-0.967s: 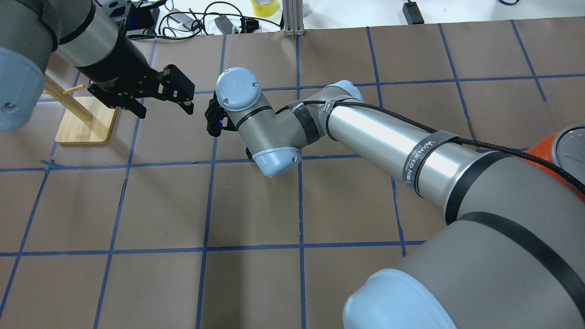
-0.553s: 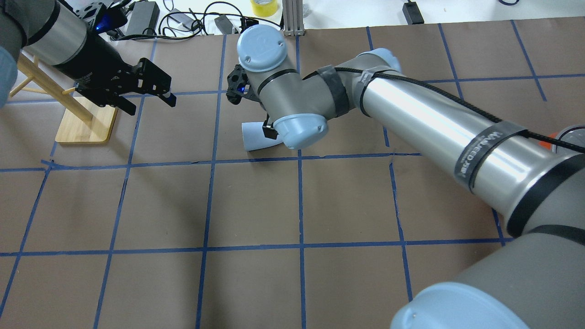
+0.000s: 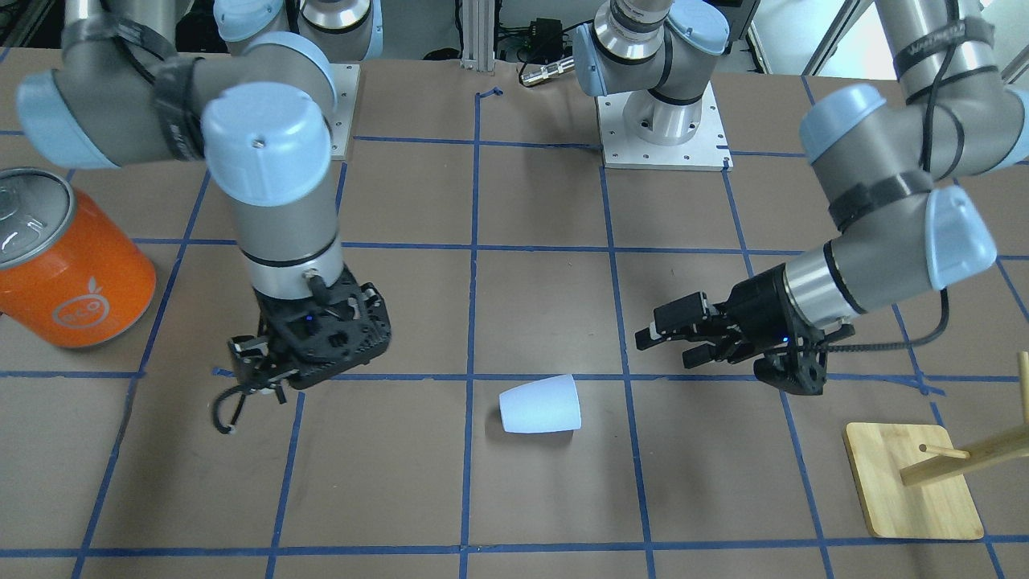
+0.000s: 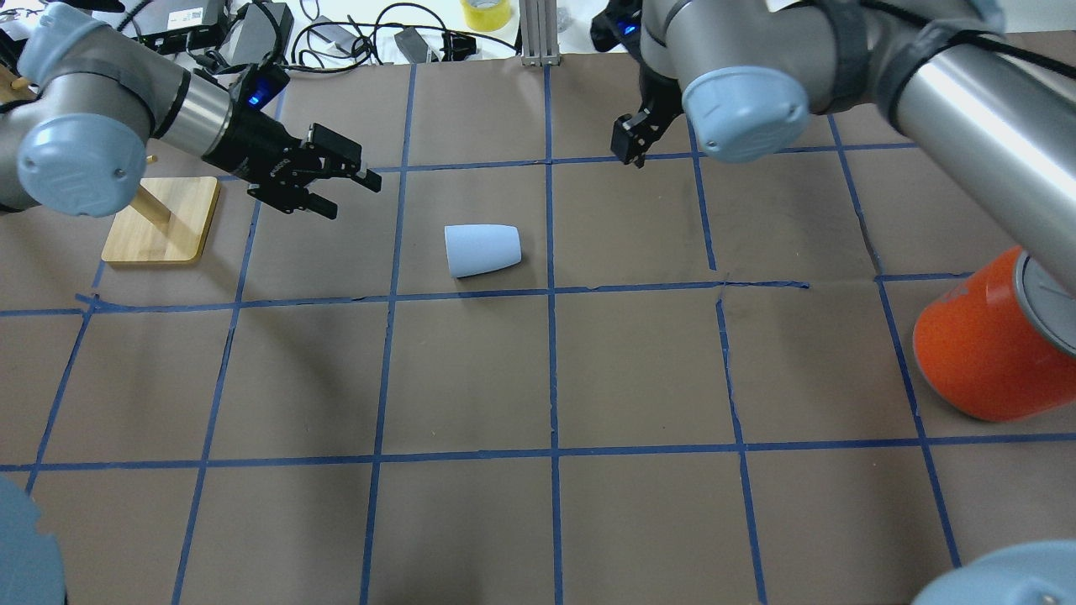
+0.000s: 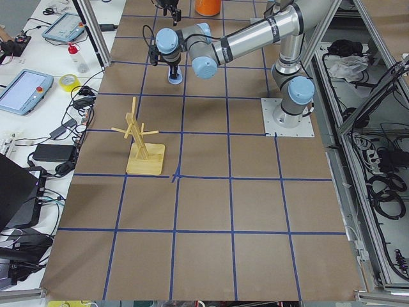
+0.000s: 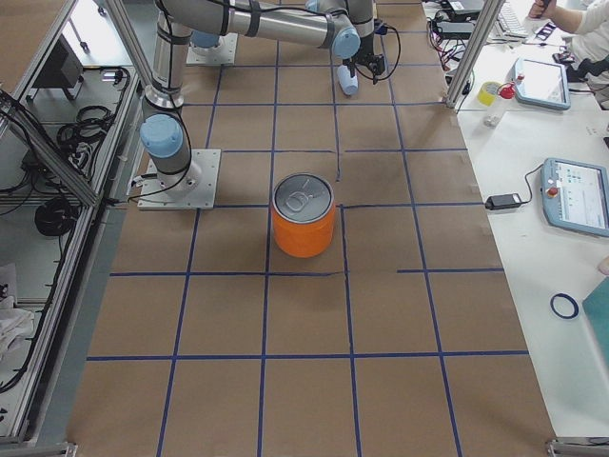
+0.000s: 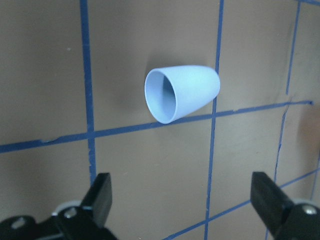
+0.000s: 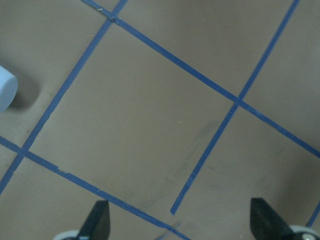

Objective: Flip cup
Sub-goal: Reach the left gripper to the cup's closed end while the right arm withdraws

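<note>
The pale blue-white cup (image 4: 482, 249) lies on its side on the brown table, its mouth toward my left gripper. It also shows in the front view (image 3: 540, 404) and the left wrist view (image 7: 182, 92), where its open mouth faces the camera. My left gripper (image 4: 349, 195) is open and empty, a short way to the cup's left, also in the front view (image 3: 655, 338) and its own wrist view (image 7: 183, 197). My right gripper (image 4: 630, 147) is open and empty, beyond the cup to the right (image 3: 249, 366); its wrist view (image 8: 182, 220) catches only the cup's edge (image 8: 6, 89).
A big orange can (image 4: 983, 353) with a silver lid stands at the right, also in the front view (image 3: 72, 265). A wooden peg stand (image 4: 160, 220) stands at the left behind my left gripper. Cables and boxes lie past the table's far edge.
My right arm has lifted off the cup and swung away to the far right, uncovering it. My left gripper pulled back, then came forward toward the cup. The cup has stayed put.
</note>
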Controlling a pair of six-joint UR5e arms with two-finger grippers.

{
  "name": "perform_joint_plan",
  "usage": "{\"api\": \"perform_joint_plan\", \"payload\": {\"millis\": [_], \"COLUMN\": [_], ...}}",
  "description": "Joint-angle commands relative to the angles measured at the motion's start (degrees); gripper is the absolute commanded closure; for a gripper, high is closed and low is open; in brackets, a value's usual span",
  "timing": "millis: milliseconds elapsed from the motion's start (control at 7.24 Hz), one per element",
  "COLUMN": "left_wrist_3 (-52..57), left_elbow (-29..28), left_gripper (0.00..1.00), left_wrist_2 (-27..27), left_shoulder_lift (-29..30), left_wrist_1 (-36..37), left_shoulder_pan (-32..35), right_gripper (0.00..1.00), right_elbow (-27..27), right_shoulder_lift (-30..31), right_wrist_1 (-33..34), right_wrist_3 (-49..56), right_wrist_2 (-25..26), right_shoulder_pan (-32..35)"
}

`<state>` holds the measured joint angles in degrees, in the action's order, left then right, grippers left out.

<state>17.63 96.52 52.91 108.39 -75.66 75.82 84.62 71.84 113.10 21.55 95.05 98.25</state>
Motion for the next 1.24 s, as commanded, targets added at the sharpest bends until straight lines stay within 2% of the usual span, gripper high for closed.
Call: {"api": "perform_joint_plan", "payload": {"millis": [0,138,276,415,553,829,967,1106], "left_wrist_3": [4.58,10.09,13.80,14.01,14.01,14.19,14.19,14.02], "left_elbow": [1.81,4.70,7.08,7.89,8.16,7.64,7.46,7.37], "left_gripper": [0.00,0.00,0.00,0.00,0.04,0.21,0.67,0.90], "left_wrist_2": [-12.31,-16.57,-19.57,-21.69,-24.67,-30.11,-32.15,-34.34], "left_shoulder_lift": [8.12,10.16,11.74,13.33,14.56,16.41,16.77,16.86], "left_wrist_1": [4.19,5.24,5.52,5.43,5.34,5.52,5.52,5.52], "left_shoulder_pan": [0.03,0.03,0.03,0.03,0.30,2.13,2.49,2.58], "right_gripper": [0.00,0.00,0.00,0.00,0.00,0.00,0.00,0.00], "right_elbow": [-0.15,0.02,0.02,0.11,0.11,0.02,0.28,1.24], "right_shoulder_lift": [6.00,8.55,10.15,10.16,9.29,10.07,11.55,12.79], "right_wrist_1": [-8.99,-14.17,-17.18,-17.21,-16.78,-17.03,-18.43,-20.62], "right_wrist_3": [-6.59,-10.44,-19.70,-20.49,-21.10,-21.11,-21.11,-21.11], "right_wrist_2": [-2.85,-3.21,-3.73,-4.17,-3.74,-4.71,-4.62,-4.44], "right_shoulder_pan": [-5.59,-7.96,-8.08,-8.42,-8.95,-8.60,-8.52,-8.60]}}
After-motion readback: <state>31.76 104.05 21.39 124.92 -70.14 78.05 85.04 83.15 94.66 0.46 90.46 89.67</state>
